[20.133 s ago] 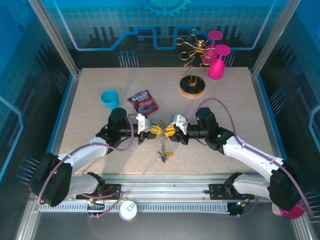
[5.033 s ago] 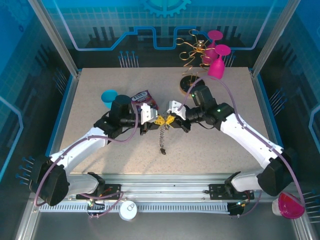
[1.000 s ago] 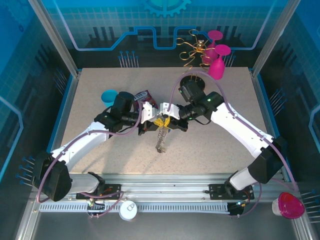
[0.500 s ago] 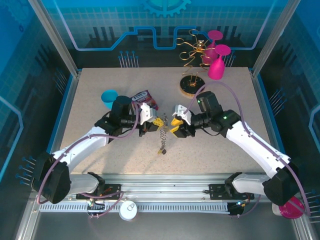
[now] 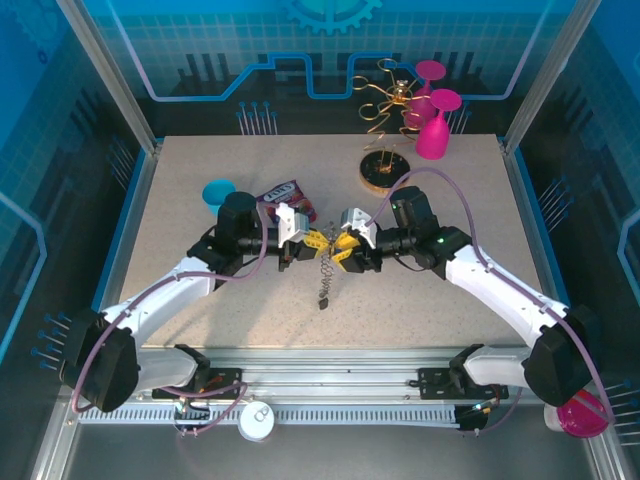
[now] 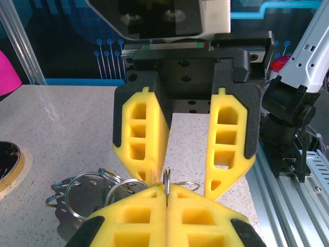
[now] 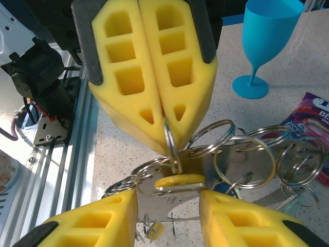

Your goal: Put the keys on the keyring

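Note:
My left gripper point(image 5: 304, 244) is shut on the keyring point(image 6: 167, 181), whose thin metal loop shows edge-on between its yellow pads. A silvery chain point(image 5: 324, 277) hangs from it down to the table. My right gripper point(image 5: 346, 247) faces it tip to tip and is open, its fingers point(image 6: 140, 135) standing either side of the loop. In the right wrist view a yellow key head point(image 7: 180, 181) lies flat between my right gripper's point(image 7: 168, 195) open fingers, just under the loop. Several silver split rings point(image 7: 241, 154) and a blue key head point(image 7: 223, 188) hang beside it. Another small yellow key point(image 7: 157, 229) dangles lower.
A blue goblet point(image 5: 218, 193) and a snack packet point(image 5: 284, 196) sit behind the left gripper. The gold wire stand point(image 5: 385, 170) and pink goblets point(image 5: 433, 135) are at the back right. The table's front rail point(image 5: 330, 365) lies near the arm bases.
The right gripper has risen a little and opened wider. The left gripper holds the loop as before.

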Robot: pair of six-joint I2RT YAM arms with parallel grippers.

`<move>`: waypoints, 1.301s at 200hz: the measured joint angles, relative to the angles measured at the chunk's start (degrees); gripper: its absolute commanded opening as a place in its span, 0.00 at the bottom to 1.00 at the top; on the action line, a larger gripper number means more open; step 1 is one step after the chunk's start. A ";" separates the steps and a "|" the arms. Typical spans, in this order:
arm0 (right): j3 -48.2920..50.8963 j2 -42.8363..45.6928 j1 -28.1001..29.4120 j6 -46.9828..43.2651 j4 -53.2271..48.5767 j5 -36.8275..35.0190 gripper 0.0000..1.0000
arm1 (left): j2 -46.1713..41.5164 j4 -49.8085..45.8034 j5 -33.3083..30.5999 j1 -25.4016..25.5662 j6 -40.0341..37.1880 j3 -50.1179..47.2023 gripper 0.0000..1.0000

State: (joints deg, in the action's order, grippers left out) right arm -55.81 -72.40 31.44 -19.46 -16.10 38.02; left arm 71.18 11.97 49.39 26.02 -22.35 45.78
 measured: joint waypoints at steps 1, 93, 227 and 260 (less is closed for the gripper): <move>0.00 0.00 0.00 0.00 0.02 0.00 0.39 | -0.02 0.00 0.02 0.00 0.00 0.00 0.00; 1.20 0.61 0.00 -0.04 2.16 -1.27 0.36 | -0.55 0.46 0.96 0.00 0.02 -0.31 0.00; -0.50 -2.49 1.20 -0.02 2.93 0.57 0.00 | -0.57 5.09 1.60 -0.70 5.99 -1.14 0.00; -1.62 -3.39 1.51 -0.02 2.01 0.46 0.00 | -0.57 5.14 1.70 -0.81 6.43 -1.25 0.00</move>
State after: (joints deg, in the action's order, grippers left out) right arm -57.43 -75.79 32.95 -19.49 -14.09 38.48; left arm 70.61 17.10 51.09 25.21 -15.92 44.53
